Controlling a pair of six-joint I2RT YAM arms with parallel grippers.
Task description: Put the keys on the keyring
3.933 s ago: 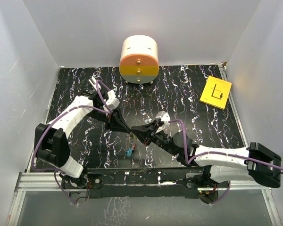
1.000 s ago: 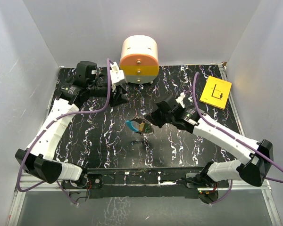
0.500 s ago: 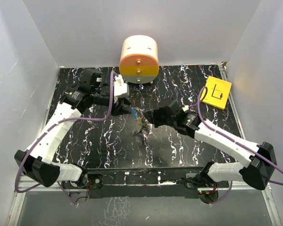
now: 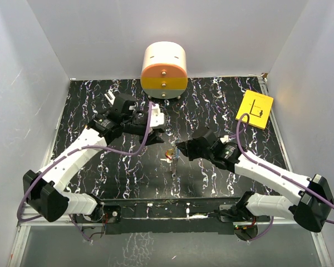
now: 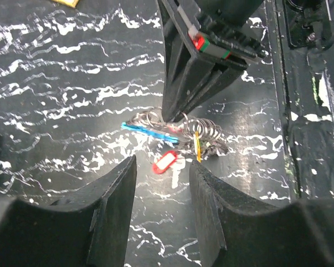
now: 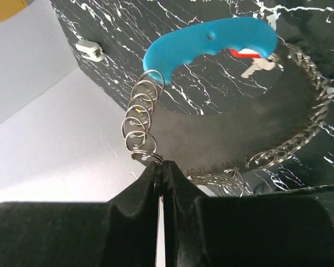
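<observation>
right hand: pinching fully closed on one ring of the keyring, fingers meeting with no gap; reaching in over the middle of the counter
left hand: standing partly open, gripping nothing; hovering near the key bunch, facing the right hand across it
keyring: hanging from the right hand's fingertips as a short chain of linked wire rings, joining a braided metal loop that is curving round the bunch
blue key: hanging off the end ring of the chain; showing only edge-on, as a thin blue line, in the left wrist view
red key: hanging or lying just beside the blue key, showing a silver blade; appearing between the left hand's fingers in the left wrist view, apart from both; contact with the counter impossible to tell
orange tag: sitting edge-on among the rings, just beside the red key
surroundings: orange-and-white drum standing at the counter's far edge, well apart from both hands; yellow card lying near the far right corner
</observation>
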